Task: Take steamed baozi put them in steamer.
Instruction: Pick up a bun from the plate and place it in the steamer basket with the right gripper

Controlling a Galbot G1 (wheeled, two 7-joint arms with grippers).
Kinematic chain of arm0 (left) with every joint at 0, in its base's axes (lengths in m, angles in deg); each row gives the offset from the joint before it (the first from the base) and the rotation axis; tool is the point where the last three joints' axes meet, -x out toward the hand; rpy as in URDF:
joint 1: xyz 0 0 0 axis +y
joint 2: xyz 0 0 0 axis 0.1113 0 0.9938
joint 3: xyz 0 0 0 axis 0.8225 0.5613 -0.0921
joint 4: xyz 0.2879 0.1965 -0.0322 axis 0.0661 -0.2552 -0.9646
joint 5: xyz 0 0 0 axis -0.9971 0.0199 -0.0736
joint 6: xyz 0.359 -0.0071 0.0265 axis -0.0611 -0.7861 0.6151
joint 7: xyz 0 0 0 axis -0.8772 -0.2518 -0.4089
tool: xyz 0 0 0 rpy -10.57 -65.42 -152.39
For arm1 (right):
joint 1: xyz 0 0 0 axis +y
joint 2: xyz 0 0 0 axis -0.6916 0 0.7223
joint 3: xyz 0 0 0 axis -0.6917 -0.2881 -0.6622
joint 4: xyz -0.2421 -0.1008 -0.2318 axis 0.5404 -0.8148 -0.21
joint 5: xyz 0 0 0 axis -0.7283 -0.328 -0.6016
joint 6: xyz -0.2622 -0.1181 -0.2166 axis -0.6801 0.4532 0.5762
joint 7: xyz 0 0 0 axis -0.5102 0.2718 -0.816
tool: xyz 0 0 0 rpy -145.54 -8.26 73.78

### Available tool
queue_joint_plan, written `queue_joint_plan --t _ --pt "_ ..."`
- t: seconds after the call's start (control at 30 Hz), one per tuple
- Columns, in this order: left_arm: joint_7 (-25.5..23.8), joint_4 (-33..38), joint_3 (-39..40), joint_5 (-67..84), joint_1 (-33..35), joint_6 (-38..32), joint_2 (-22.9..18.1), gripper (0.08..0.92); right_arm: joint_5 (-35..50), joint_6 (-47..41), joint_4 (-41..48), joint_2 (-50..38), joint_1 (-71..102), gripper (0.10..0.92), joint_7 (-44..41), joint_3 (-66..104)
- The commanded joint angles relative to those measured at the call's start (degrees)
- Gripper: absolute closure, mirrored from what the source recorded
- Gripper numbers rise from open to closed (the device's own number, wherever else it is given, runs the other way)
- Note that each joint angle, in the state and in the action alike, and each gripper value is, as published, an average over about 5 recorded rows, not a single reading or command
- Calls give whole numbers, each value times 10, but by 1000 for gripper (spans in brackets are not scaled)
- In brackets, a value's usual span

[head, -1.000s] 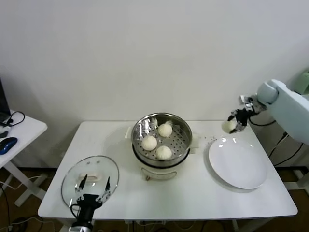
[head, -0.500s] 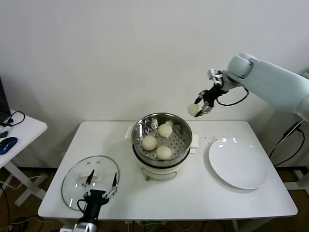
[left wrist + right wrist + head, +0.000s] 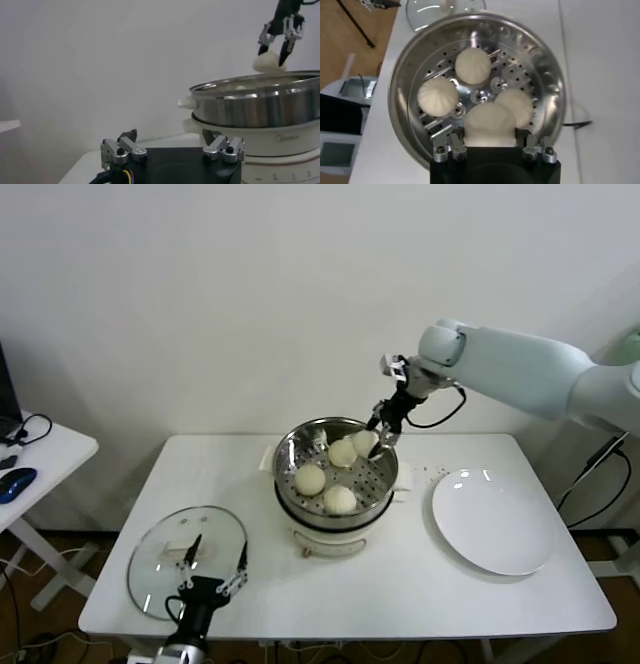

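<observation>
- The right gripper [image 3: 377, 435] has its jaws clamped on the fourth baozi [image 3: 489, 125], a cream-white bun pinched between both fingers above the steamer [image 3: 385, 484].
- Below the jaws, three other baozi [image 3: 472, 65] lie on the steamer's perforated tray, one almost directly beneath the held bun.
- The left gripper [image 3: 172, 148] waits with jaws spread, at the near edge of the glass lid [image 3: 150, 559], well apart from the steamer.
- A white plate [image 3: 495, 524] sits beside the steamer.

cream-white baozi [image 3: 310, 479], shiny steel steamer [image 3: 383, 484] with perforated tray, white plate [image 3: 492, 524]
</observation>
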Motion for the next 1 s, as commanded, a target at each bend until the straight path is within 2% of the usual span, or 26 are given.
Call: queue_joint_plan --t 0.03,1.0 --pt "0 -2 1 6 -1 -2 3 177 26 -11 3 34 26 357 10 -46" --pt "2 -2 4 3 -1 1 -1 177 -16 -4 33 41 48 355 11 -41"
